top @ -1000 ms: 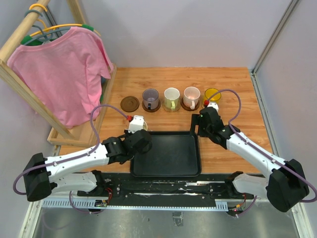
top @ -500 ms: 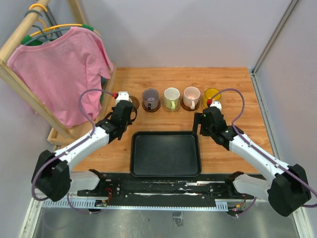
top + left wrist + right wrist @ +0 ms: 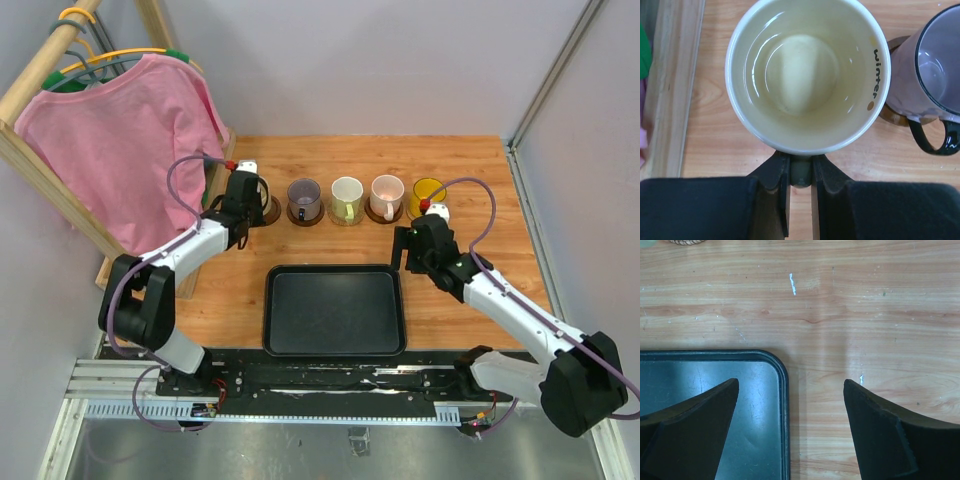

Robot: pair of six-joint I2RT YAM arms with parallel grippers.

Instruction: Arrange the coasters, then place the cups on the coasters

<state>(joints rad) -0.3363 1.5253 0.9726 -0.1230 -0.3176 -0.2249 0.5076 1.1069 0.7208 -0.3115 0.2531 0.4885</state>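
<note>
The cream cup [image 3: 807, 75] fills the left wrist view, and my left gripper [image 3: 801, 172] is shut on its handle. From above, that gripper [image 3: 250, 196] sits over the leftmost dark brown coaster [image 3: 270, 210], hiding the cup; whether the cup touches the coaster I cannot tell. To its right stand the purple-grey cup [image 3: 304, 197] on a brown coaster [image 3: 895, 117], the white cup with a yellow-green handle [image 3: 347, 197], the pinkish cup [image 3: 386, 193] and the yellow cup [image 3: 428, 189]. My right gripper [image 3: 408, 246] hangs open and empty over the tray's far right corner.
The black tray [image 3: 335, 340] lies near the arms' bases, its corner [image 3: 760, 390] under the right gripper [image 3: 790, 390]. A wooden rack with a pink shirt [image 3: 120, 150] stands at the left, its base rail [image 3: 675, 85] close beside the cream cup. Walls close off the back and right.
My left arm has carried the cream cup from the tray's far left corner away and leftwards to the leftmost coaster. The right arm has barely shifted.
</note>
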